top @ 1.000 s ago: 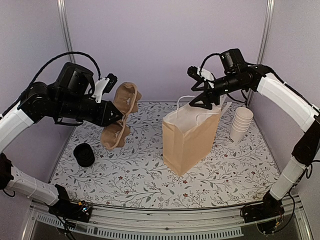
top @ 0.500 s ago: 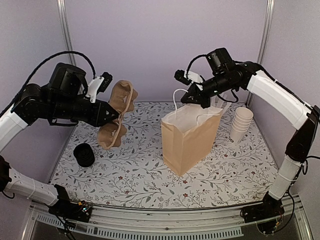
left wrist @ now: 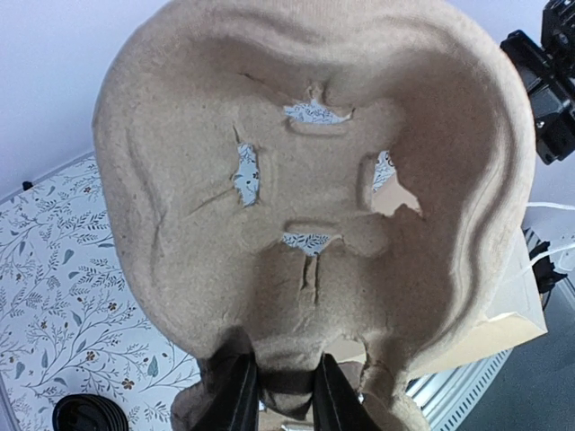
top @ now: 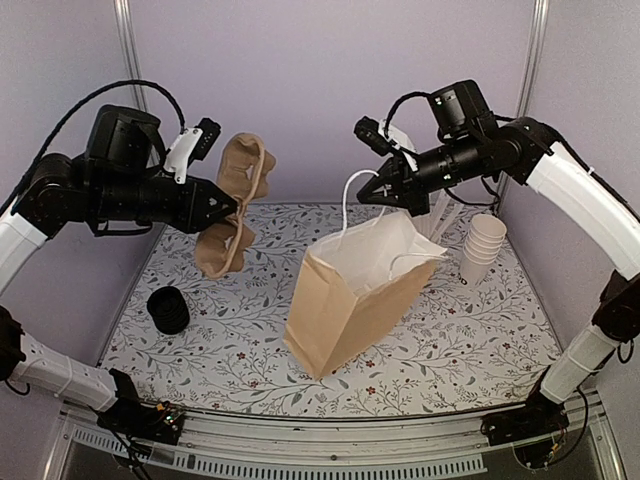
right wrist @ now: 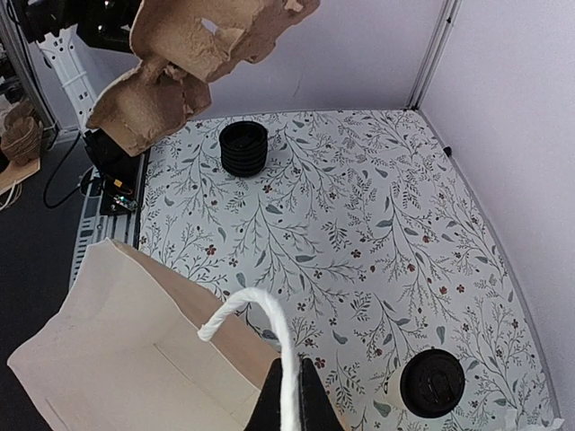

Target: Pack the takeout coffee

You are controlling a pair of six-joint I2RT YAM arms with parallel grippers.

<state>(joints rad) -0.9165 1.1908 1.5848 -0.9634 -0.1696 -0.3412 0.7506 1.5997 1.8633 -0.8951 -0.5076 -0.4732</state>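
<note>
Pulp cup carrier (top: 245, 168): gripped by left tool (top: 228, 207), upper left.
Paper bag handle (top: 347, 200): pinched by clenched right tool (top: 385, 192), upper centre.

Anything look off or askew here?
The brown bag is tilted well off upright, hung by its white handle from the shut right pincer. Nothing looks spilled.

I see a bag (top: 345, 300) tilted open on the table (top: 250, 352), a pulp carrier (top: 248, 172) aloft over its far left corner, black lids (top: 168, 310) by its left edge, stacked cups (top: 484, 245) by the right.
</note>
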